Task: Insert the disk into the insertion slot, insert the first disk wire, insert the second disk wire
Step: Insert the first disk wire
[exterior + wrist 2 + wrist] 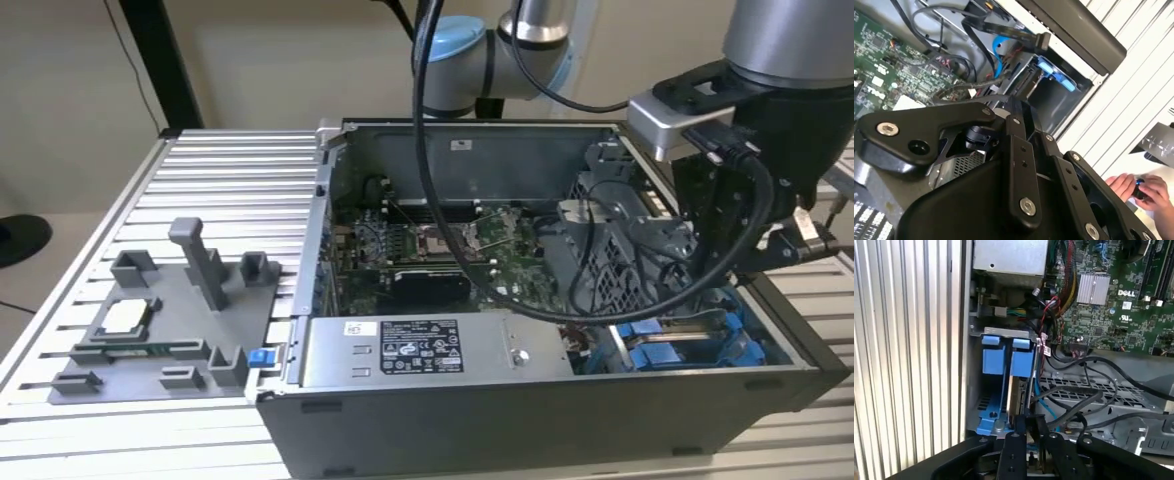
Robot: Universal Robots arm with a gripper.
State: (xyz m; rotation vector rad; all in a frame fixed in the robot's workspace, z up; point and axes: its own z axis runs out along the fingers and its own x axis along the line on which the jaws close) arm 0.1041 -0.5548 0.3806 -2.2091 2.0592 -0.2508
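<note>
My black gripper [1029, 429] sits at the near end of the silver-grey, blue-framed disk [1015, 390]. The disk stands edge-on in the grey perforated insertion slot [976, 390], its long axis running straight away from me. I cannot tell my grip.

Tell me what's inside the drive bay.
In the first wrist view, two blue fittings and another blue piece show inside the slot. The pincer covers part of it; what sits there can't be seen.
</note>
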